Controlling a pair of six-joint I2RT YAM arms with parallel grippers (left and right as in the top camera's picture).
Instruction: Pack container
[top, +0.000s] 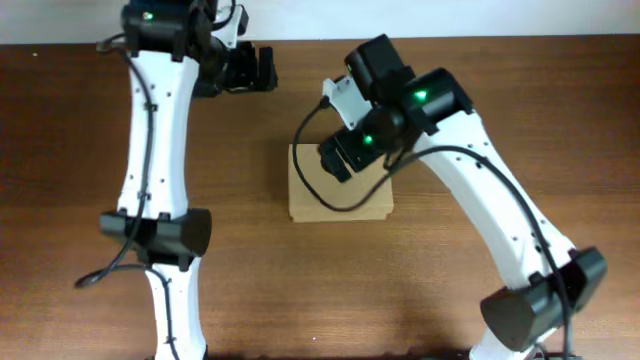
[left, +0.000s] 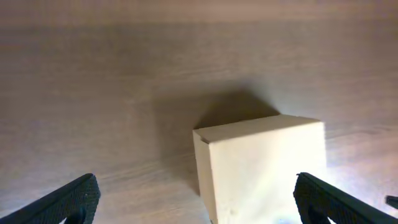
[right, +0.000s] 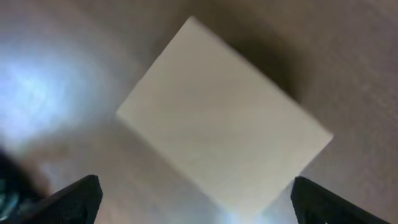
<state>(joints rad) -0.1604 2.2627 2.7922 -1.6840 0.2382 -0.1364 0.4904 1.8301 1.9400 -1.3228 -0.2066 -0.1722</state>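
2 arms: both at work around 1 container (top: 340, 195), neither holding anything.
Container: a plain tan box, lid shut, lying flat on the table (top: 300, 290) near its middle.
Left gripper (top: 262, 68): well off the container's far-left corner, jaws spread wide and empty.
Right gripper (top: 335, 158): directly over the container's far half, jaws also wide, nothing between them.
Step in hand: the lid stays shut, and both arms are drawing away from the box.
Left wrist view: shows the container's upright side wall and a corner, which the overhead view hides.
Right wrist view: shows the whole unbroken top face, blurred; the flap seam is not clear.
Overhead view: alone shows both arms relative to the container.
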